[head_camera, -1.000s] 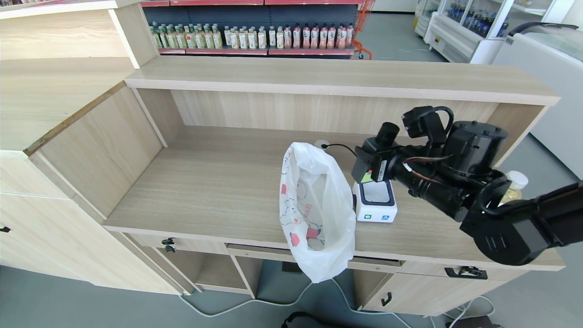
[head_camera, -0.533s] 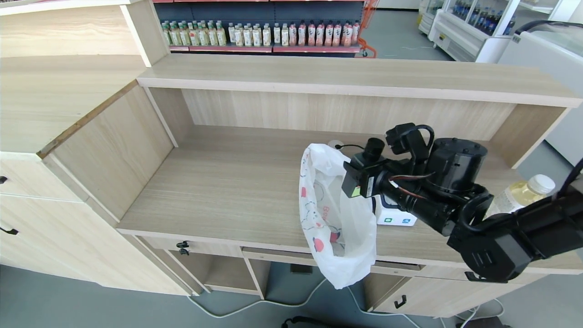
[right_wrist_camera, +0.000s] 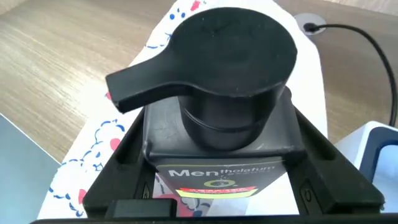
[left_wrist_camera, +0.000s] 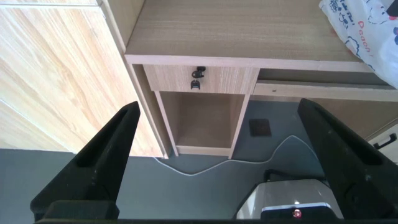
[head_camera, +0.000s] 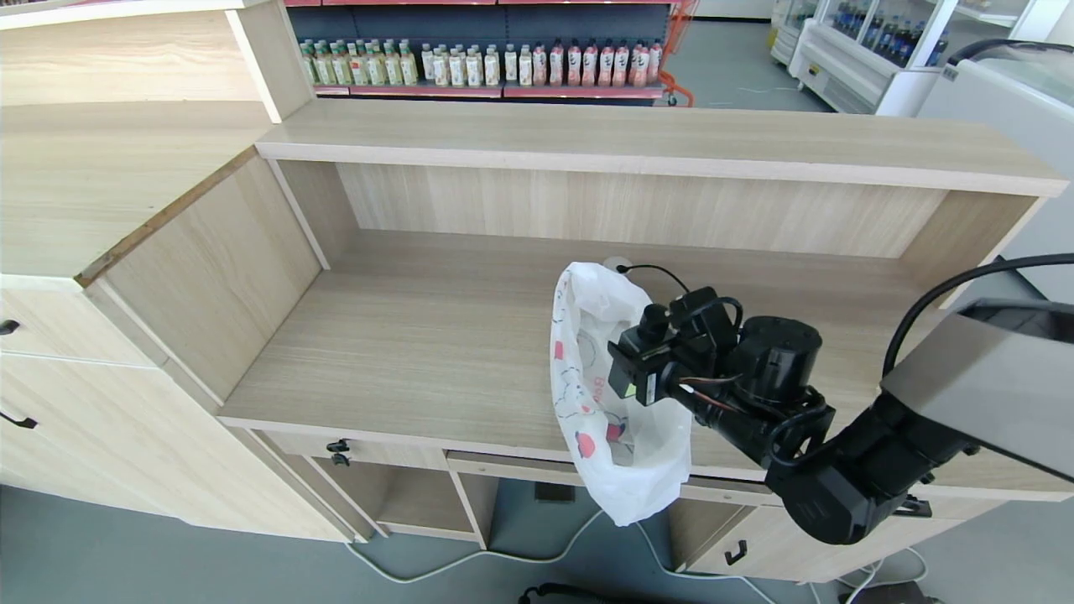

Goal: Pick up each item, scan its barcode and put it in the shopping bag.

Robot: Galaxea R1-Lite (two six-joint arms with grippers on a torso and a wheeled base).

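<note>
While the right gripper (head_camera: 639, 373) is clamped on a black pump bottle (head_camera: 646, 352), its fingers (right_wrist_camera: 118, 177) press the bottle's flat sides. The bottle hangs right over the open mouth of the shopping bag (head_camera: 587, 394). Left gripper (left_wrist_camera: 219, 124) is spread wide, nothing between the fingers, high in front of the counter (left_wrist_camera: 249, 31). Right wrist view: squarish black body, round black pump head with spout, label banded green, yellow, red; a white scanner (right_wrist_camera: 380, 149) corner and black cable (right_wrist_camera: 367, 43) beside the bag. Left wrist view: drawer (left_wrist_camera: 199, 78) with key, white cable (left_wrist_camera: 205, 168) on the floor. Bag is white plastic with red and blue print, drooping over the counter's front edge.
</note>
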